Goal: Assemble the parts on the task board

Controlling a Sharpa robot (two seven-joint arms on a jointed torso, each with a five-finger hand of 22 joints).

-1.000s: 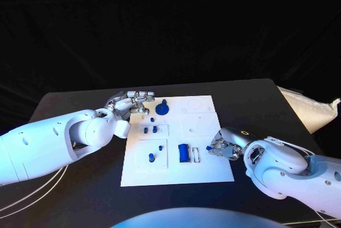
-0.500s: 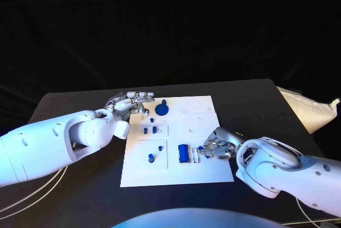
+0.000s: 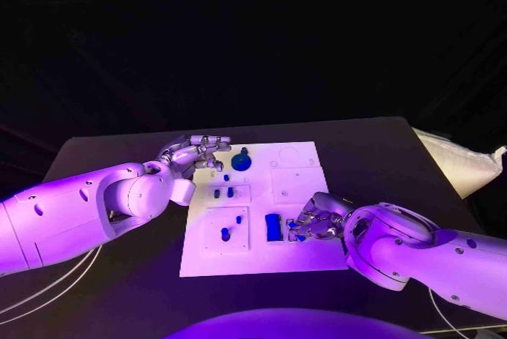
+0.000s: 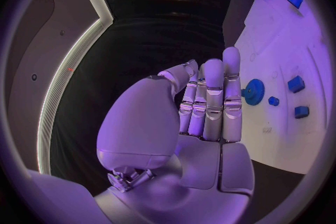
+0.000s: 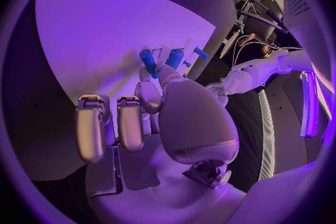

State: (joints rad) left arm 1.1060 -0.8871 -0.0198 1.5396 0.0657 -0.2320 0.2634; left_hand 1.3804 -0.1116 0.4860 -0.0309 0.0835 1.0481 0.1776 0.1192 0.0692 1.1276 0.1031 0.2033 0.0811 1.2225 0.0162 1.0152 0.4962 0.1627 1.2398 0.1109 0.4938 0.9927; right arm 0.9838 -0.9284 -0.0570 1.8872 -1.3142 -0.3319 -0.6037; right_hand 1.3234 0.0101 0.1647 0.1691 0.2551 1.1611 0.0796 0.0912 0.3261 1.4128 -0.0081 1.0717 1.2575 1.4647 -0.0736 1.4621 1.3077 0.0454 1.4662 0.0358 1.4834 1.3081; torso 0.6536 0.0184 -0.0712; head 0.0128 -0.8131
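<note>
Currently no readable writing; right hand [image 3: 313, 220] pinches a blue part [image 5: 148, 61] over task board [image 3: 306, 262], left hand [image 3: 196, 153] empty, fingers partly open.

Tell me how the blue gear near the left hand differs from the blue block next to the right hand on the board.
The blue gear is round with a toothed edge; the blue block is long and rectangular. The gear sits at the far end of the task board, beside the left hand; the block lies at the near end, beside the right hand. Both are blue and rest on the white board.
</note>
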